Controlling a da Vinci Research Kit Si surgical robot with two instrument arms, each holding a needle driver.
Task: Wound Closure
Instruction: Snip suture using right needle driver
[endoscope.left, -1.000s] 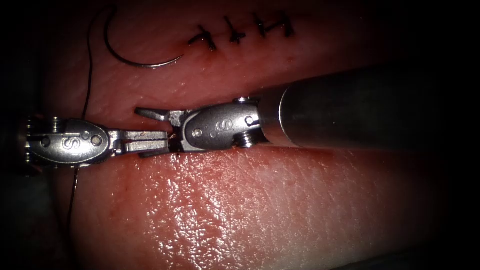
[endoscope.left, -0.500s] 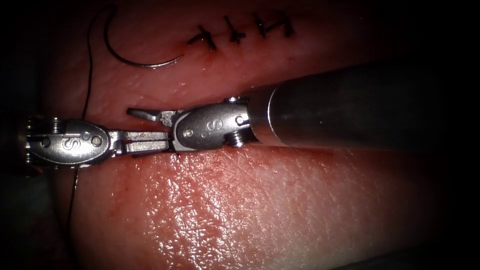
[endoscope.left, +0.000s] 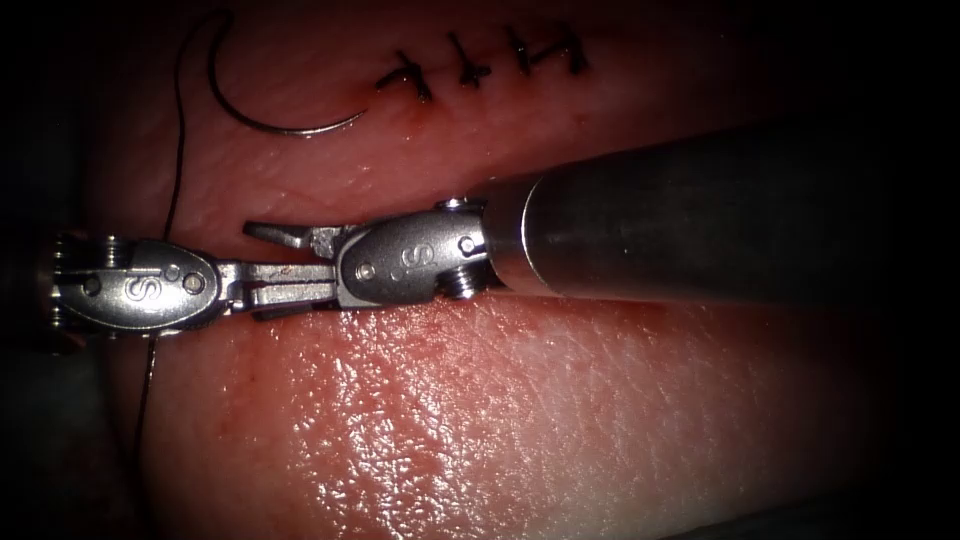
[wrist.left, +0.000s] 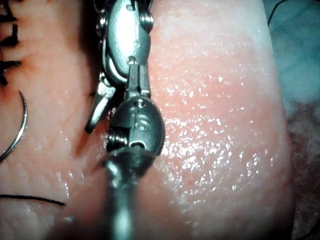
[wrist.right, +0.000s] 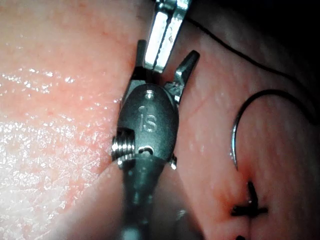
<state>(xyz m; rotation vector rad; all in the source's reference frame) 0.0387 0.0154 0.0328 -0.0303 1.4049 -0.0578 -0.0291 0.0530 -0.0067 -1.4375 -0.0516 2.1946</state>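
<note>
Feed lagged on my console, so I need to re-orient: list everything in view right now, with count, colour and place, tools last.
tissue: one, pink-red and glistening, under both tools.
cut: one, darker furrow above the tools, partly stitched.
stitches: four, dark, across the cut.
needle: one, dark, curved, lying free on the tissue left of the stitches; held by neither tool.
thread: one, dark, running from the needle down past the left tool.
left tool: silver, jaws shut, holding nothing.
right tool: silver, jaws open around the left tool's jaws, holding nothing.
</note>
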